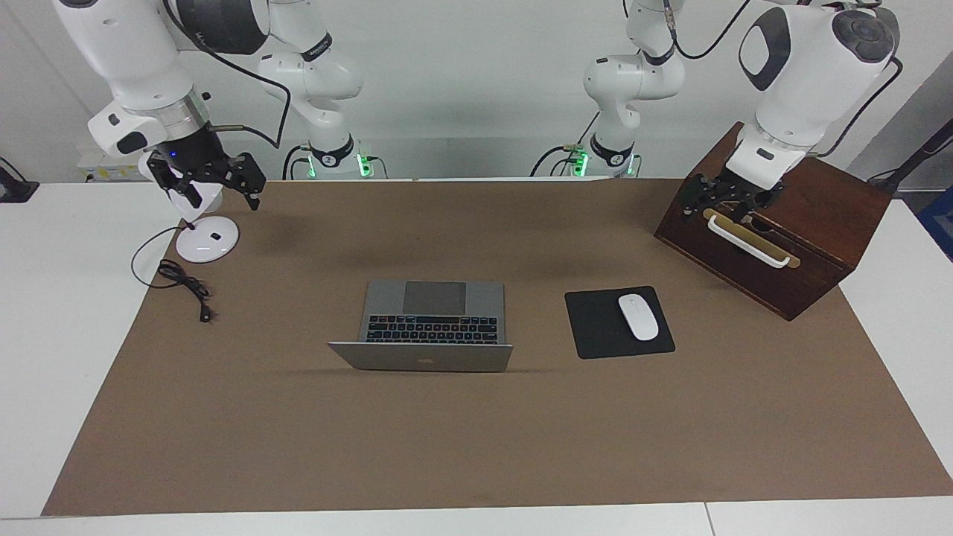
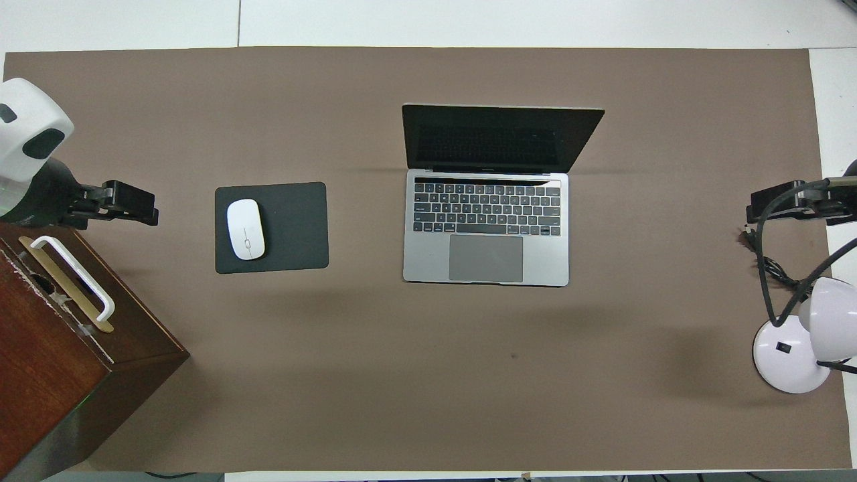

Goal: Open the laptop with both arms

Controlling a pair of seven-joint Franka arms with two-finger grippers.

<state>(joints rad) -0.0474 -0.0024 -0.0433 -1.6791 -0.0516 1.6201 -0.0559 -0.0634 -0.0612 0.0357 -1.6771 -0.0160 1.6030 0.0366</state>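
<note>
The silver-grey laptop (image 1: 432, 316) (image 2: 485, 231) sits open in the middle of the brown mat, its lid raised and its black keyboard and grey trackpad showing. Neither gripper touches it. My right gripper (image 1: 223, 201) (image 2: 763, 206) hangs open and empty near the lamp at the right arm's end of the table. My left gripper (image 1: 718, 211) (image 2: 137, 207) hovers open and empty just above the handle of the wooden box at the left arm's end.
A black mouse pad (image 1: 595, 327) (image 2: 294, 227) with a white mouse (image 1: 639, 317) (image 2: 246, 229) lies beside the laptop. A dark wooden box (image 1: 804, 246) (image 2: 60, 375) with a white handle stands at the left arm's end. A white desk lamp (image 1: 207, 242) (image 2: 790, 355) with a loose black cable (image 1: 182, 283) stands at the right arm's end.
</note>
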